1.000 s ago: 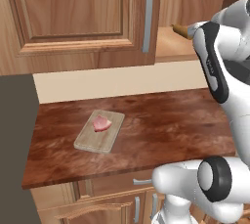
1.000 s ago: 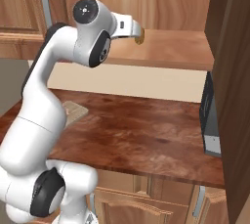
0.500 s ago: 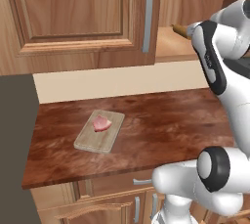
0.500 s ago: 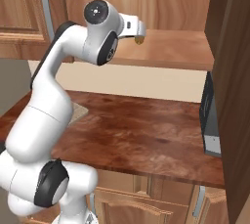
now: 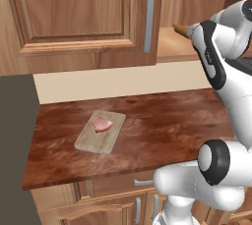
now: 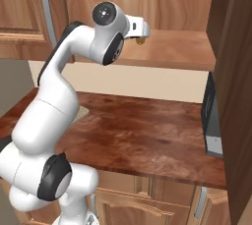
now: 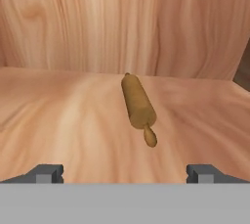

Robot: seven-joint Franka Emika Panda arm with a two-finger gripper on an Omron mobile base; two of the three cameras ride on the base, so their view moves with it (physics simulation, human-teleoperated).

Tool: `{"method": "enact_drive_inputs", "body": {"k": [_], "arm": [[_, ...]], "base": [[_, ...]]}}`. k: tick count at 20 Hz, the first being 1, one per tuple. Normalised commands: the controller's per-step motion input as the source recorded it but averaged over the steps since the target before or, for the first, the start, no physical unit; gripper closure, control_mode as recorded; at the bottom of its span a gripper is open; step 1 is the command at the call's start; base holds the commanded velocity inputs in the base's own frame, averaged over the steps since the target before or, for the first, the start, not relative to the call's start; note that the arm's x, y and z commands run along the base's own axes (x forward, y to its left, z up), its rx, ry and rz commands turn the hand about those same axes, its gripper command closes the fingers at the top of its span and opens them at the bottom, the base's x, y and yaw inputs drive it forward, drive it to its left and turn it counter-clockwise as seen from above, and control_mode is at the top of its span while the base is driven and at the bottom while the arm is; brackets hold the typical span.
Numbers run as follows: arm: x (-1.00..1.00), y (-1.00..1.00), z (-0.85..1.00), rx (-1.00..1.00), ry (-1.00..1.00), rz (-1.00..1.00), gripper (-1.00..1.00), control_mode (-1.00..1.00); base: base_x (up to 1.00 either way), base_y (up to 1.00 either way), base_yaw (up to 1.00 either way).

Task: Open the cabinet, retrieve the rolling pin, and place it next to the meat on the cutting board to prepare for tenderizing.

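Note:
The cabinet stands open, its door (image 6: 240, 71) swung out at the right and its wooden shelf (image 6: 182, 49) bare apart from the rolling pin (image 7: 138, 105). The pin lies on the shelf pointing away from the hand, one knobbed handle nearest. My gripper (image 7: 124, 174) is open, a short way in front of that handle, with nothing between the fingertips (image 7: 46, 173). The pin's end pokes out past the arm (image 5: 180, 29) and just beyond the hand (image 6: 141, 42). The meat (image 5: 102, 124) rests on the cutting board (image 5: 91, 143) at the counter's left.
A closed wall-cabinet door with a grey bar handle (image 5: 149, 17) hangs left of the open one. A dark appliance (image 6: 211, 121) stands on the reddish counter (image 5: 167, 121) under the open door. Drawers and low cabinets (image 5: 138, 194) sit below.
The arm's upper joints have swung a little to the right toward the open cabinet, carrying the hand closer to the shelf. The gripper stays open; meat and board have not moved.

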Motion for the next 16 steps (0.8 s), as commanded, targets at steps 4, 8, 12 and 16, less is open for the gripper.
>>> {"method": "enact_drive_inputs", "body": {"k": [4, 8, 12, 16], "arm": [[0.21, -0.06, -0.07, 0.00, 0.00, 0.01, -1.00, -1.00], [0.22, -0.05, -0.07, 0.00, 0.00, 0.01, -1.00, -1.00], [0.23, -0.03, -0.08, 0.00, 0.00, 0.01, -1.00, -1.00], [0.26, -0.03, -0.06, 0.01, 0.00, 0.01, -1.00, -1.00]], "base": [[0.00, 0.00, 0.00], [0.00, 0.00, 0.00], [0.00, 0.00, 0.00], [0.00, 0.00, 0.00]]}}
